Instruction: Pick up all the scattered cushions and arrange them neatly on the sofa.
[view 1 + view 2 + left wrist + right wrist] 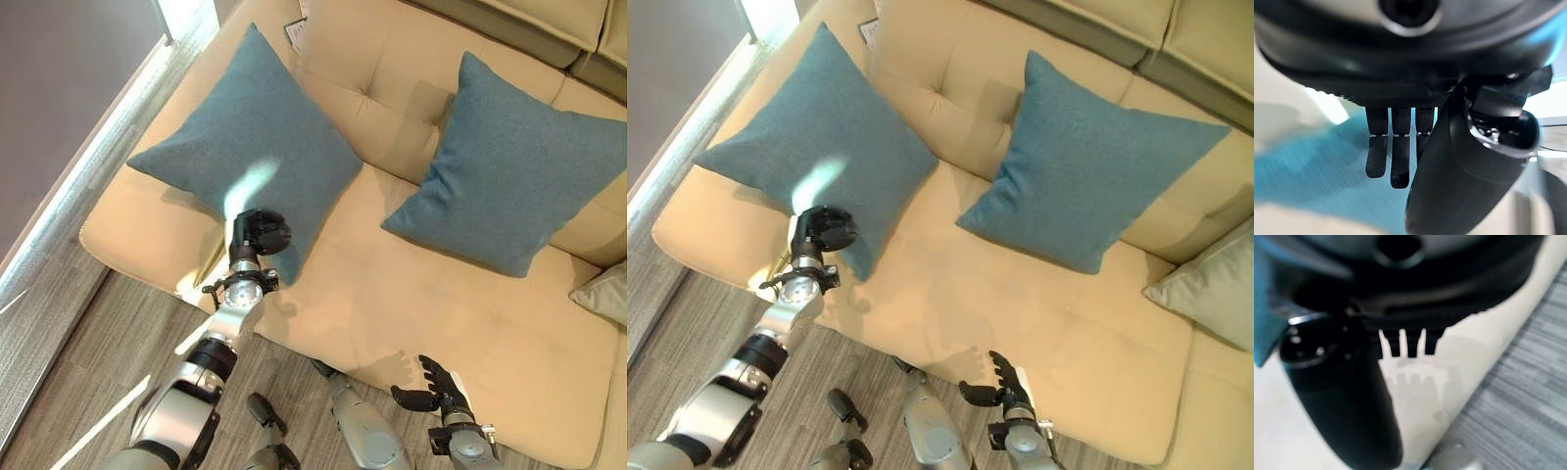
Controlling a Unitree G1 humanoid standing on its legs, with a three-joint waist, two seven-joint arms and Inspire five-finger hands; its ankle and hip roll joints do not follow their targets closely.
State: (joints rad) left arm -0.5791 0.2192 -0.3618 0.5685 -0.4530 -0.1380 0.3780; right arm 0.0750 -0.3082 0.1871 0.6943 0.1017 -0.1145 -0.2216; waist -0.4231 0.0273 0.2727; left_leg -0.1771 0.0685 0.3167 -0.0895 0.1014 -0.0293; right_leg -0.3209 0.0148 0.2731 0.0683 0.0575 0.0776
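Note:
Two teal-blue cushions lie on the beige sofa [392, 284]. The left cushion [250, 147] lies flat on the seat's left end, and the right cushion [509, 176] leans towards the backrest. My left hand [257, 233] hovers at the left cushion's near corner, and its fingers [1393, 161] hang relaxed with nothing in them over the blue cloth [1312, 166]. Low over the seat's front edge, my right hand [431, 387] is open with its fingers spread and holds nothing. A grey cushion [1210, 289] lies at the sofa's right end.
Grey wood-grain floor [88, 362] runs along the sofa's front. A bright window sill [88, 166] borders the sofa's left end. A small white tag [294, 34] sticks out behind the left cushion. Bare seat [950, 284] spans the middle.

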